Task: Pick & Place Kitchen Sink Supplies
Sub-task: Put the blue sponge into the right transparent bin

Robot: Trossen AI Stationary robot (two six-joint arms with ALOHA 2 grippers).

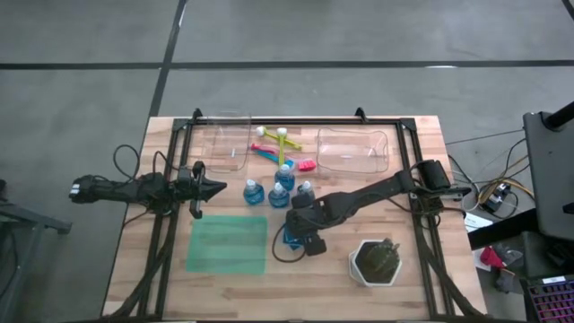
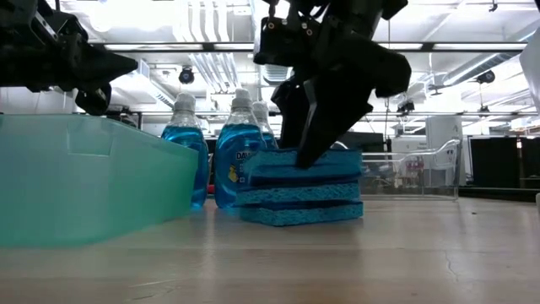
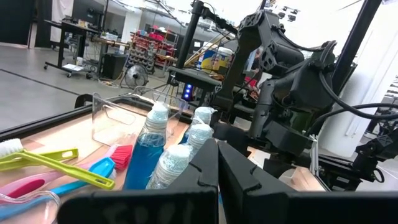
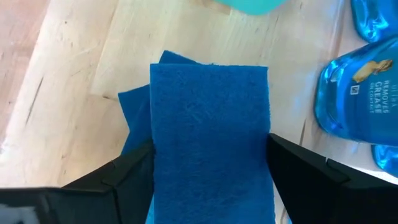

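The right end effector [image 4: 210,165] hung directly over the stacked blue sponges [image 4: 208,124], its fingers [image 4: 134,165] spread and straddling the top sponge across its short sides, close to the sponge's edges but not clearly pinching it. The sponge's long axis ran between the fingers, along the line of the wrist; the lower sponge sat slightly skewed beneath it. The stack rested on the counter [image 1: 296,278], just beside the soap bottles [image 2: 239,152] and near the green mat [image 1: 228,244]. The left end effector [image 1: 215,188], pressed together and empty, waited well apart from the sponges, so the right arm was plainly nearer.
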